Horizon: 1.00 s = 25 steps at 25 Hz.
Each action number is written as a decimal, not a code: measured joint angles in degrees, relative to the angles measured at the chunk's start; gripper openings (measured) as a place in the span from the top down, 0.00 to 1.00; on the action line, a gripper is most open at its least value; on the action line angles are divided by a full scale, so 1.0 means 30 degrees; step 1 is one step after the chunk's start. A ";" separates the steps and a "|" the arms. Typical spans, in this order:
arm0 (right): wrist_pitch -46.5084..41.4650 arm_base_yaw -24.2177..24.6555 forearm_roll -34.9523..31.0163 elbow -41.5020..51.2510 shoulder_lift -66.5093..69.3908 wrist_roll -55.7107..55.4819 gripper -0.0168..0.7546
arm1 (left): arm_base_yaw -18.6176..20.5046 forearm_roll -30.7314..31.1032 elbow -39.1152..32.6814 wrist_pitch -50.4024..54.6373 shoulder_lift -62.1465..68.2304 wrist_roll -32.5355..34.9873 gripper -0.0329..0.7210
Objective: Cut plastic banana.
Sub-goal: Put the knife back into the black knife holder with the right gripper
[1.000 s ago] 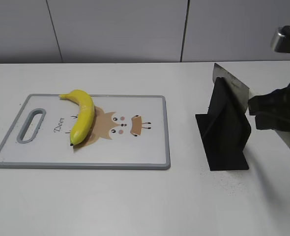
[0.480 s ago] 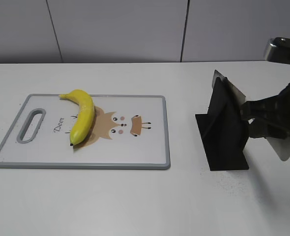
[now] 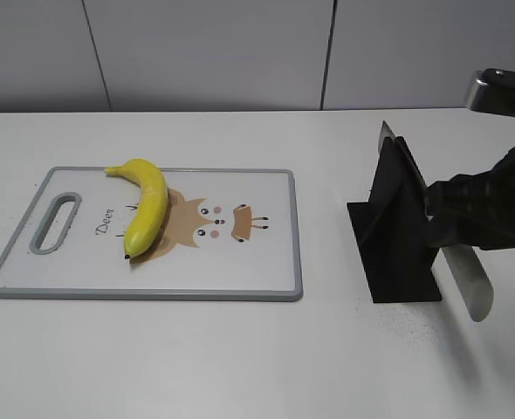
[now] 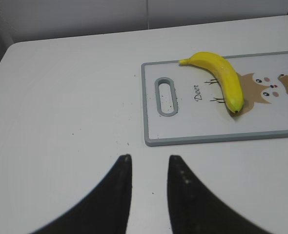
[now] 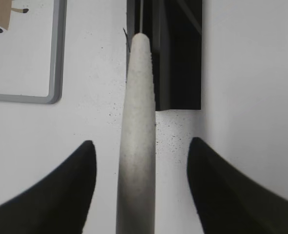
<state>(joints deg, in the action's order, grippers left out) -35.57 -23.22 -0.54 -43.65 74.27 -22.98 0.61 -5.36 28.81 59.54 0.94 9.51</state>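
My right gripper (image 3: pixel 467 227) has swung since a moment ago: the pale handle (image 3: pixel 467 279) of the knife (image 3: pixel 408 161), which pointed out toward the table's right edge, now hangs down and forward beside the black knife stand (image 3: pixel 397 236), and the blade sits deeper behind the stand's upright panel. In my right wrist view the handle (image 5: pixel 138 122) runs up between my two dark fingers (image 5: pixel 66 185), which stand wide on either side with clear gaps, so I am not clamping it there; the exterior view hides the contact point behind my dark wrist. Nothing of mine grips the knife.

Most of the blade is masked by the stand; only its grey top edge shows.

My left gripper (image 4: pixel 149 168) hovers over bare white table (image 4: pixel 61 97), its fingers parted and holding nothing. The plastic banana (image 3: pixel 146 205) lies unmoved on the left half of the cutting board (image 3: pixel 257 271), near the handle slot (image 3: pixel 55 223), partly over the printed deer.
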 joint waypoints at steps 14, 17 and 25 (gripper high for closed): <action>-0.0073 0.0000 -0.0049 -0.1171 -0.0761 0.2078 0.22 | 0.0000 0.0000 0.0000 0.0000 0.0000 0.0000 0.64; -0.0096 0.0000 -0.0220 -0.1307 -0.1762 0.4592 0.22 | 0.0000 0.0000 0.0000 0.0000 0.0000 0.0000 0.64; -0.2899 0.0000 -0.0464 -0.0991 -0.5328 0.8459 0.22 | 0.0000 -0.0016 0.0000 0.0000 0.0000 0.0000 0.64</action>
<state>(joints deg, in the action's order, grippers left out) -44.26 -23.22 -1.93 -46.62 58.28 2.39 0.61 -5.41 28.81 59.54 0.94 9.51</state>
